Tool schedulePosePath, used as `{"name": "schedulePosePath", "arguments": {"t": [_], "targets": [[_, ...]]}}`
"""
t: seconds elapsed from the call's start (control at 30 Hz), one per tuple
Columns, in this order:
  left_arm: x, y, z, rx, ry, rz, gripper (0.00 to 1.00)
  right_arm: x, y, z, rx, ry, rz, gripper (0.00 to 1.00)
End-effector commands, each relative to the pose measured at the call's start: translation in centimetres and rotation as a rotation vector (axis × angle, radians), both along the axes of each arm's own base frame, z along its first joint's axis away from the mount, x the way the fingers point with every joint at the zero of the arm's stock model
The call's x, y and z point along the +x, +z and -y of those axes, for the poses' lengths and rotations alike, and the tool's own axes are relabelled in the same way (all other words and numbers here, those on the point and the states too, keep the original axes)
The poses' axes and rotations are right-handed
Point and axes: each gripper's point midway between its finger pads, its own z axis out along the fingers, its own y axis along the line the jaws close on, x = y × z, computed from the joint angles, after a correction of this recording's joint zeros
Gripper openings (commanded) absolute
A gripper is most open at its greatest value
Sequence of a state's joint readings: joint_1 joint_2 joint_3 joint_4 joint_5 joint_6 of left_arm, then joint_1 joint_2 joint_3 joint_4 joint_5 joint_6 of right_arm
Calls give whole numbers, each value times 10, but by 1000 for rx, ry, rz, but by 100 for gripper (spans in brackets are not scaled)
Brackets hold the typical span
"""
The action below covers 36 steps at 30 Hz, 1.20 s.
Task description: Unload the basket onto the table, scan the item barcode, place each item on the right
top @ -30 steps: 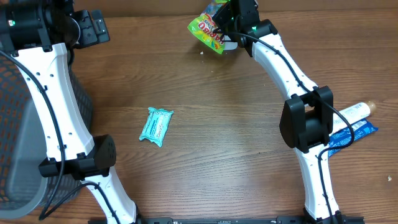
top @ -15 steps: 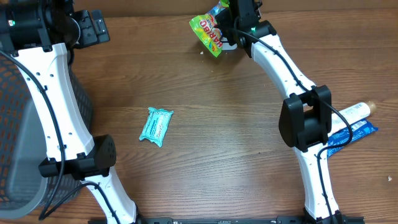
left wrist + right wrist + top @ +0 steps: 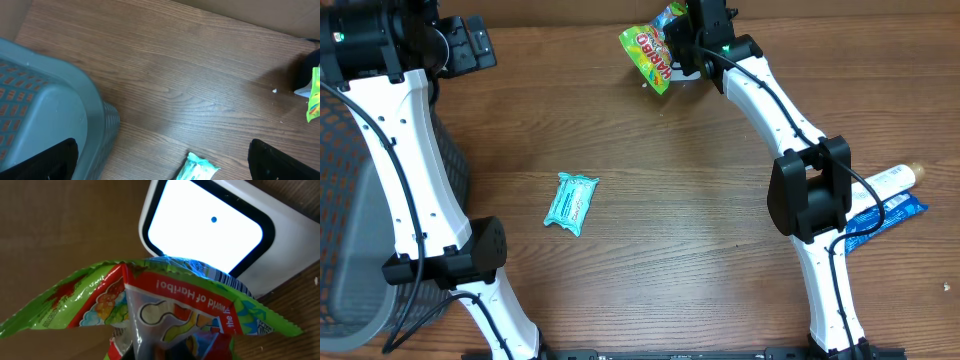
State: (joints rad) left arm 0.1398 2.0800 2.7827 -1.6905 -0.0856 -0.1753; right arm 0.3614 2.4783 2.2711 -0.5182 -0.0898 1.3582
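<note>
Our right gripper [image 3: 683, 43] is clamped on the gummy bag [image 3: 648, 52], held up at the far side with its long axis across the scanner [image 3: 210, 230] window just beyond and a barcode-like strip nearest the glass. Our left gripper [image 3: 161, 167] gapes wide and empty, well apart.

The table [image 3: 670, 250] is seen straight down from overhead. From the left wrist, the basket [image 3: 45, 100] and teal packet [image 3: 197, 170], shared with overhead, are viewed obliquely. The scanner window [image 3: 210, 235] and candy bag [image 3: 100, 300] are framed closely from the right wrist.
</note>
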Motion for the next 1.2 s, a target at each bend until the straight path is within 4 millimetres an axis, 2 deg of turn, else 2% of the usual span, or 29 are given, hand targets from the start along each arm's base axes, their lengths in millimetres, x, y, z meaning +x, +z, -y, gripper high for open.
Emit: {"name": "schedulePosePath", "arguments": {"t": [0.0, 0.27, 0.37, 0.5, 0.7, 0.8, 0.87, 0.97, 1.0, 1.03, 1.13, 1.17], "targets": [[2, -4, -1, 4, -15, -11, 99, 6, 18, -2, 7, 21, 55, 4], [2, -4, -1, 4, -15, -11, 99, 5, 25, -12, 16, 95, 92, 4], [2, -4, -1, 4, -15, -11, 100, 0, 49, -36, 15, 305, 222, 4], [2, -4, -1, 4, -15, -11, 99, -23, 74, -46, -28, 496, 292, 4], [2, -4, -1, 4, -15, -11, 99, -84, 104, -29, -231, 725, 281, 4], [2, -4, -1, 4, -15, -11, 100, -130, 127, -9, -334, 839, 251, 4], [2, -4, -1, 4, -15, -11, 100, -154, 140, 9, -380, 868, 220, 4], [2, -4, -1, 4, -15, -11, 100, -184, 154, 68, -504, 767, 78, 4], [2, -4, -1, 4, -15, -11, 99, -192, 155, 95, -544, 705, 12, 4], [2, -4, -1, 4, -15, -11, 100, -198, 156, 113, -570, 660, -34, 4], [2, -4, -1, 4, -15, -11, 100, -220, 149, 193, -670, 412, -270, 4], [2, -4, -1, 4, -15, -11, 100, -224, 146, 209, -685, 351, -320, 4]]}}
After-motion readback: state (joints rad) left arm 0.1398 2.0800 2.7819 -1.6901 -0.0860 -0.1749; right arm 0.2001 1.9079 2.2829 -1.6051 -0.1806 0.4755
